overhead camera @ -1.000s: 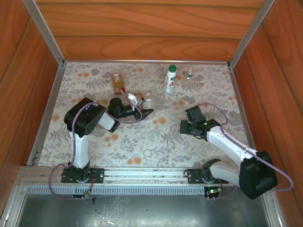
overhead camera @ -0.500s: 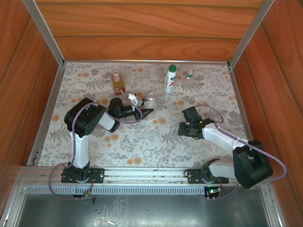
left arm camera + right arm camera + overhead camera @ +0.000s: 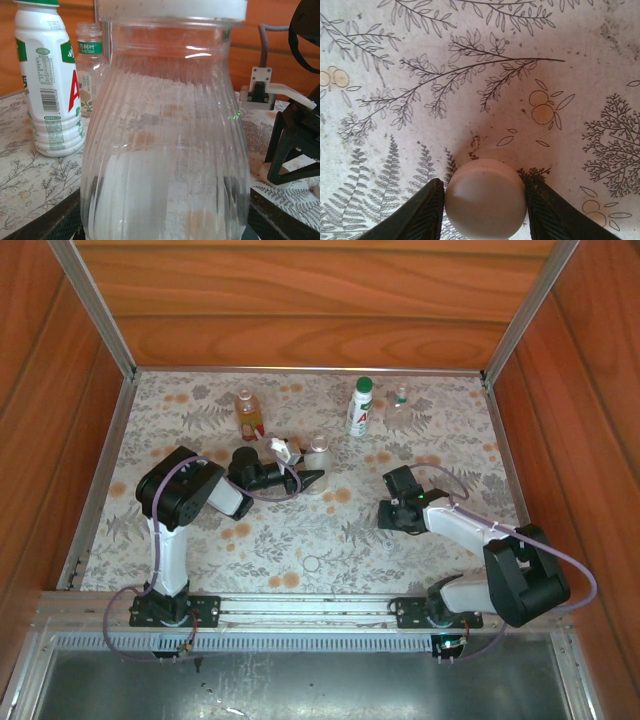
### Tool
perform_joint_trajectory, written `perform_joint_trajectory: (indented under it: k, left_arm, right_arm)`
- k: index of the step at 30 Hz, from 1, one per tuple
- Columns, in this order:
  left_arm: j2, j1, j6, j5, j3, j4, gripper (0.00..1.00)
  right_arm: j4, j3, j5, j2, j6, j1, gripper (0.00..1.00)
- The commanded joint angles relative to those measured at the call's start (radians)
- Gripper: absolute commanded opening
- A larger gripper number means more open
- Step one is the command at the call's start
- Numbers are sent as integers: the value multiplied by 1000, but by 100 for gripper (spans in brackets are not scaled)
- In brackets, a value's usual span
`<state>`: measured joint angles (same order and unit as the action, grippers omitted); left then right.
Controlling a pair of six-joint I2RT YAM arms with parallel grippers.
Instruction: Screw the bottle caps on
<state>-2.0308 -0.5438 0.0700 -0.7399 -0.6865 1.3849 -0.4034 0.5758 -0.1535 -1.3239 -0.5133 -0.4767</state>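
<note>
Cap pick-up under way: a pale round plastic cap (image 3: 485,200) lies flat on the fern-printed tablecloth (image 3: 470,75) at the bottom centre of the right wrist view. The right gripper (image 3: 484,190) has its two dark fingers (image 3: 422,212) closed against the cap's sides, and the cap is not yet raised. Left of centre in the overhead view, the left gripper (image 3: 312,478) is clamped on an upright clear ribbed plastic bottle (image 3: 165,140). The next move looks to be lifting the cap, carrying it to an open neck, seating it square and turning it.
</note>
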Motion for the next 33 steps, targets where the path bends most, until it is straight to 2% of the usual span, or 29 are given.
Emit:
perform_joint_trajectory:
  k: [1,4,8,13,24,33]
  left_arm:
    - [-1,-4,4,-28,-11,32,63]
    - [-2,-3,4,-28,-13,32,63]
    - [-4,-5,4,-30,-11,32,63]
    - [3,-4,4,-37,-8,32,63]
    - [2,-9,-4,-48,-8,32,63]
    - [0,-34,-5,-51,-14,32,62]
  right_arm:
    - [-10,0,10,-8,-2,7,46]
    - [-16,3,17,-12,7,7,46]
    - [-27,8,16,-14,10,7,41]
    - [-76,44,17,8,23,7,41]
    - [-215,223,120,90,80,0,41]
    - [-261,457,202,113,115,-48,41]
